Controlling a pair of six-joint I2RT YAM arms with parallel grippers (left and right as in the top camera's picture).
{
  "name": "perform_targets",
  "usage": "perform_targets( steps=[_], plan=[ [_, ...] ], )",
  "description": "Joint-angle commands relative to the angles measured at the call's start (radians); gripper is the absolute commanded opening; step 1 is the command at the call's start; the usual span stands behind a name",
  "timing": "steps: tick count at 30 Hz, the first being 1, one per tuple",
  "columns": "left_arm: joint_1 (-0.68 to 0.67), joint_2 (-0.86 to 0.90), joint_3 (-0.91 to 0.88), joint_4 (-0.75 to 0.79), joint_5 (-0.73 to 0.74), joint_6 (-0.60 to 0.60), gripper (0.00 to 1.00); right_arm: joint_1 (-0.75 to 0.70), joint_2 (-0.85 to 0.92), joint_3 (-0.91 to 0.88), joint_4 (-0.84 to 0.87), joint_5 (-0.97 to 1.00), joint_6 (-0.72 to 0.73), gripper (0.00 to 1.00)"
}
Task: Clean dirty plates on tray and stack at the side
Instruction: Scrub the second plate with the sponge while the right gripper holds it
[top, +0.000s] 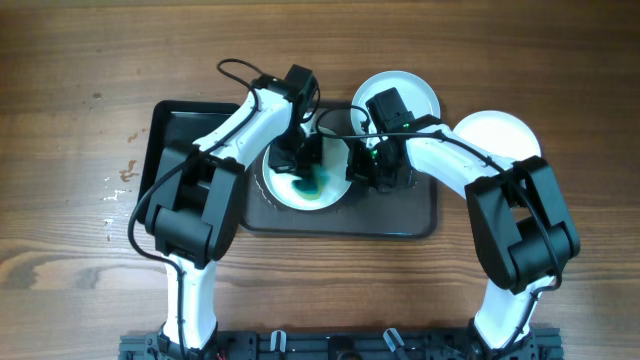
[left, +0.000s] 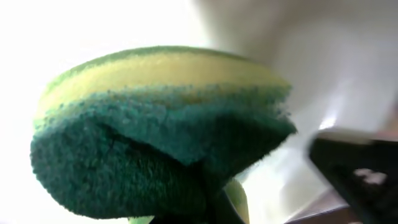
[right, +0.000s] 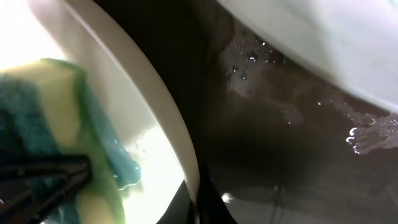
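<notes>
tray (top: 400, 215): carries one plate (top: 285, 192), smeared blue-green. left gripper (top: 297, 168): fingers closed on sponge (left: 155, 124), pressed to that plate. right gripper (top: 378, 172): fingers closed at the plate rim; hold on rim cannot be confirmed. second plate (top: 410, 90): overlaps tray's back right part. third plate (top: 497, 135): on table, right.

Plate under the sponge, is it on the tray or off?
On. The plate sits inside the tray's dark rim, sponge on top.
</notes>
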Motion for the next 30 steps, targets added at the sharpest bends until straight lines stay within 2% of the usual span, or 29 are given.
perform_targets(
  steps=[1,3,8,12,13,16,22,25,30],
  plan=[
    [-0.009,0.019,-0.011,0.071,0.126,0.016,0.04,-0.005,0.026,0.002,0.000,0.013,-0.012,0.04],
    [-0.009,0.019,-0.011,0.105,0.104,0.012,0.04,-0.005,0.026,0.002,0.000,0.013,-0.012,0.04],
    [-0.009,0.019,-0.011,0.124,-0.137,-0.048,0.04,-0.005,0.026,0.002,0.002,0.013,-0.015,0.04],
    [0.000,0.019,-0.011,0.117,-0.420,-0.229,0.04,-0.005,0.026,0.002,0.002,0.013,-0.014,0.04],
    [0.008,0.019,-0.011,0.099,-0.504,-0.317,0.04,-0.005,0.026,0.002,0.002,0.013,-0.015,0.04],
    [0.028,0.019,-0.011,0.052,-0.576,-0.416,0.04,-0.005,0.026,0.002,0.002,0.013,-0.015,0.04],
    [0.037,0.019,-0.011,-0.033,-0.559,-0.415,0.04,-0.005,0.026,0.002,0.002,0.013,-0.016,0.04],
    [0.033,0.019,-0.011,-0.077,-0.455,-0.363,0.04,-0.005,0.026,0.002,0.003,0.006,-0.023,0.04],
    [0.027,0.019,-0.011,-0.091,-0.032,-0.080,0.04,-0.005,0.026,0.002,0.005,0.005,-0.022,0.04]
  ],
)
